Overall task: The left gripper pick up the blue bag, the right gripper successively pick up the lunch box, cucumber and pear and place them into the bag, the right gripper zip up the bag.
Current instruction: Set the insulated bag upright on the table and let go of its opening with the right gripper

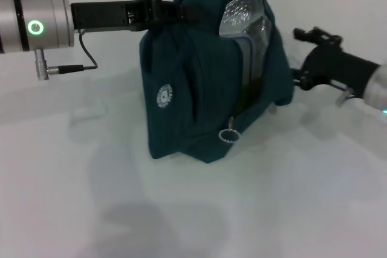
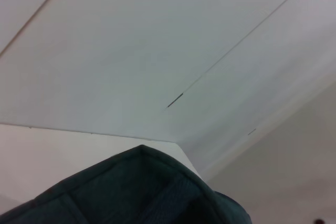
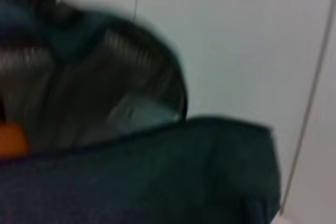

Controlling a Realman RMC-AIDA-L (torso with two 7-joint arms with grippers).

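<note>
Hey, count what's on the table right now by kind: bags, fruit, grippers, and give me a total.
Bags: 1, the bag, open, silver lining showing.
Fruit: 1, an orange patch inside the bag, probably the pear.
Grippers: 2, left gripper at the bag's top, right gripper beside it.
Total: 4. Anything else inside is hidden.

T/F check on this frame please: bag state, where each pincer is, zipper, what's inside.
1. The left pincer grips the blue bag at its top edge. True.
2. The bag lies flat and is zipped shut. False: it stands up with its mouth open and the silver lining showing.
3. The right pincer is on the far side of the bag from the left arm. True.
4. The round zipper pull hangs low on the bag's front. True.
5. The bag is empty. False: the right wrist view shows something orange inside.
</note>
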